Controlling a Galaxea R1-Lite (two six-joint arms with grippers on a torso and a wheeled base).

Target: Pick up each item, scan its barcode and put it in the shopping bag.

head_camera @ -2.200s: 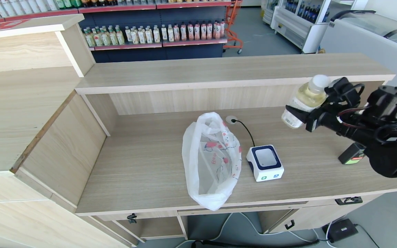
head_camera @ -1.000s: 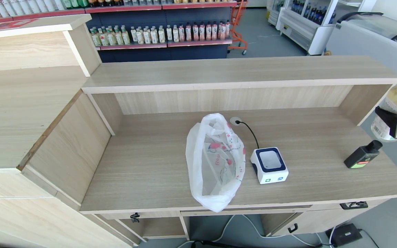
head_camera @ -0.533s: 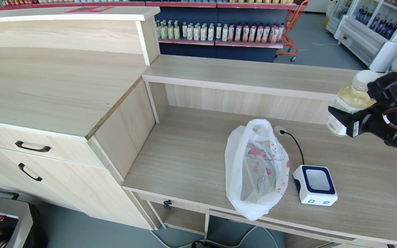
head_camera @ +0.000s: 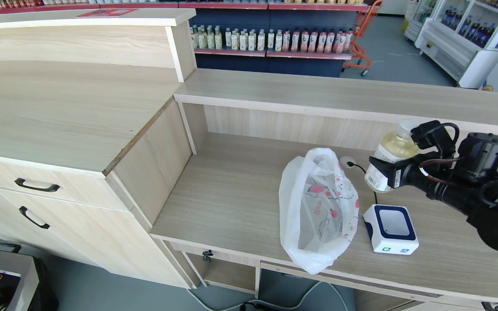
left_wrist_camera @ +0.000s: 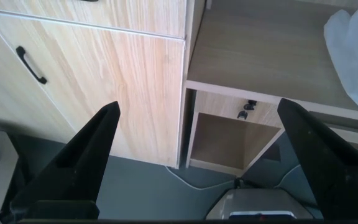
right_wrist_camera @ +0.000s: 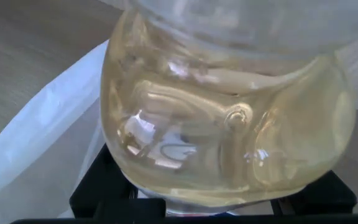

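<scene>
My right gripper (head_camera: 386,173) is shut on a clear bottle of pale yellow drink (head_camera: 390,155) with a white cap and a barcode label, held in the air just behind the white and blue barcode scanner (head_camera: 390,227) and to the right of the white plastic shopping bag (head_camera: 318,207). Up close in the right wrist view, the bottle (right_wrist_camera: 229,118) hangs beside the bag (right_wrist_camera: 36,137). The bag lies open on the counter (head_camera: 236,194). My left gripper (left_wrist_camera: 201,155) is open, up in the air, with nothing between its fingers.
A raised wooden ledge (head_camera: 318,93) runs along the back of the counter, and a higher cabinet top (head_camera: 59,108) with drawers stands to the left. The scanner's black cable (head_camera: 363,170) runs to a hole in the counter. A black case (head_camera: 7,276) sits on the floor.
The head camera has swung left. My right arm has brought the bottle down and leftward, from near the ledge to just behind the scanner.
</scene>
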